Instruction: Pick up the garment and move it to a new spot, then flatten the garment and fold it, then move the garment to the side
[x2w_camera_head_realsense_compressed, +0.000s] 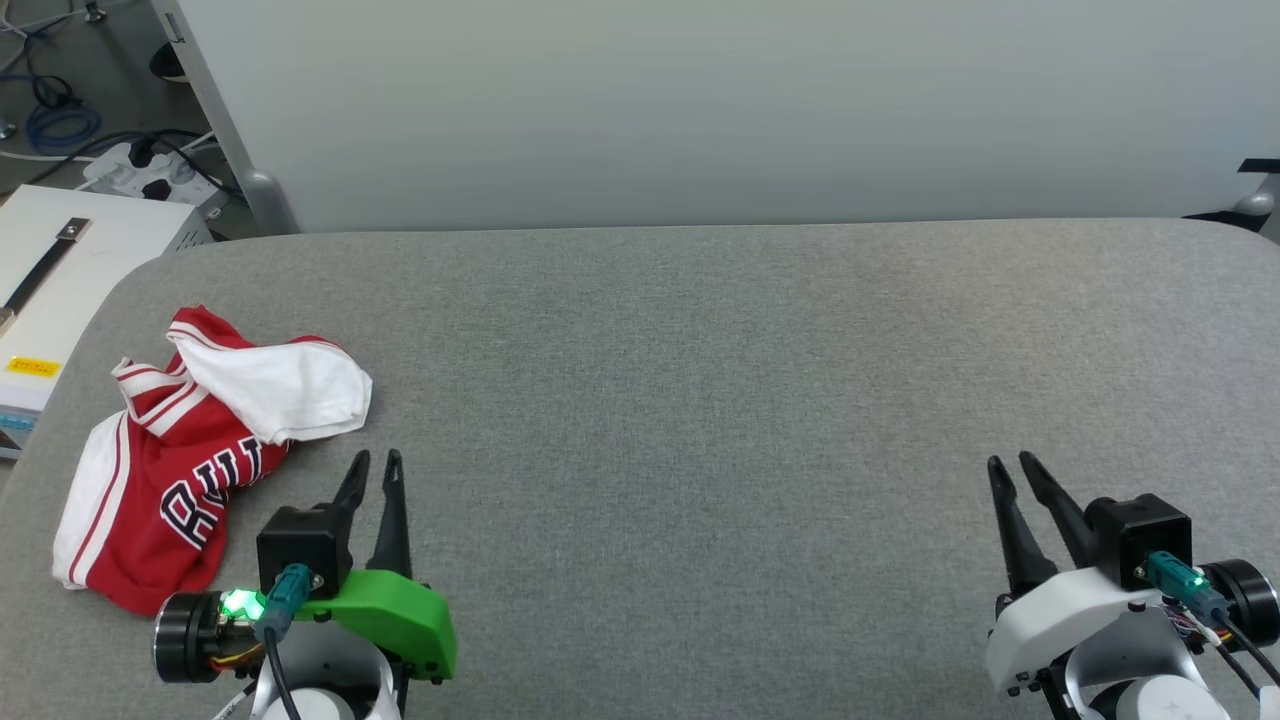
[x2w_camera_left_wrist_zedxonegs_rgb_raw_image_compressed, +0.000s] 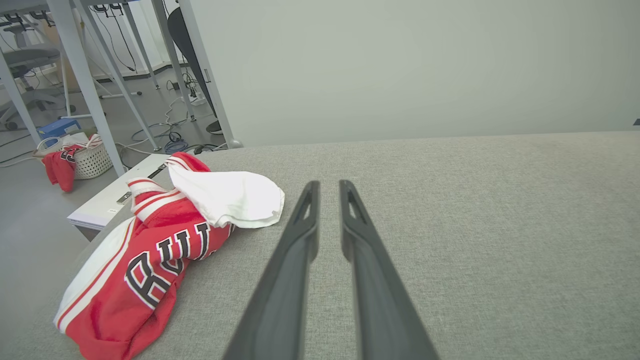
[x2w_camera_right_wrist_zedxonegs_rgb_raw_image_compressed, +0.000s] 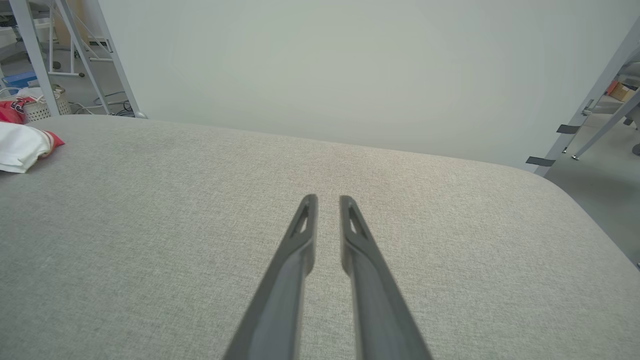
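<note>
Toward the near left edge of the grey fabric worktop (x2w_camera_head_realsense_compressed: 700, 400), the garment (x2w_camera_head_realsense_compressed: 190, 470) is lying in a crumpled heap. Its red body is bunching up with black, white-outlined letters showing, and one white sleeve is flopping over the top. The left gripper (x2w_camera_head_realsense_compressed: 376, 462) is hanging just beside the heap, on its right, without touching it. Its two dark fingers (x2w_camera_left_wrist_zedxonegs_rgb_raw_image_compressed: 300, 235) are standing slightly spread, with a narrow gap showing between the tips, and they are pinching nothing. The right gripper (x2w_camera_head_realsense_compressed: 1010, 465) is hanging well apart from the garment, over the bare right side of the worktop. Its fingers are likewise parting a little, with only grey fabric showing between them. Both pairs of fingers are pointing toward the pale partition (x2w_camera_head_realsense_compressed: 700, 110) rising behind the worktop's far edge. Off the worktop to the left, a white box (x2w_camera_head_realsense_compressed: 70, 270) is sitting. Farther out on the floor, a woven basket (x2w_camera_left_wrist_zedxonegs_rgb_raw_image_compressed: 92, 160) is standing with another red cloth (x2w_camera_left_wrist_zedxonegs_rgb_raw_image_compressed: 59, 170) draping at its side.
</note>
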